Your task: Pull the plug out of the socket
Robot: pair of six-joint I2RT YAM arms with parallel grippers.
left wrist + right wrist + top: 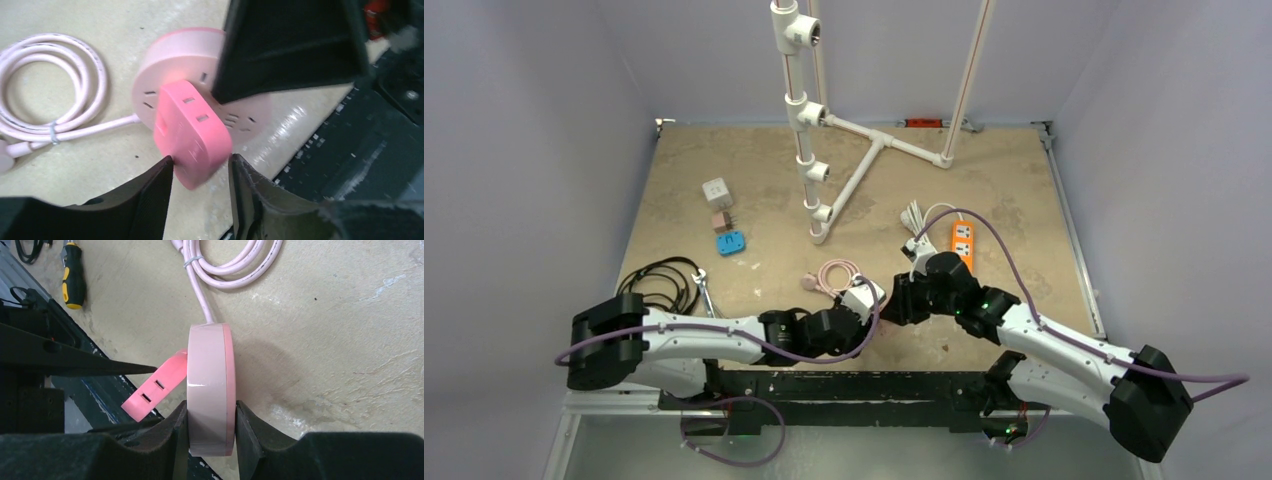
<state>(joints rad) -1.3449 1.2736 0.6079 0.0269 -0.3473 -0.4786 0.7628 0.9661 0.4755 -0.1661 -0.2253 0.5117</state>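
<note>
1. tan, scuffed tabletop (754,180) between grey walls; both my arms meet near its front edge.
2. my right gripper (211,412) is clamped on the rim of the round pink socket (210,385), holding it on edge just above the table, with its pale cord coil (50,95) lying behind.
3. the pink plug (192,132) sits on the socket's face. my left gripper (201,161) has one finger on each side of the plug's lower end, right at its edges. i cannot tell if they are pressing on it or only flanking it.
4. done, as i judge it: socket braced, plug bracketed. left to do: squeeze firmly and draw the plug straight off the face.
5. from the right wrist the plug leans away from the socket, one end near the face and the other lifted, so it may be partly levered out. it is not free yet.
6. hidden: the prongs and the seam where plug meets socket. from above, my two wrists cover the plug and socket partly.
7. a yellow-and-black screwdriver (71,277) lies well apart from the socket.
</note>
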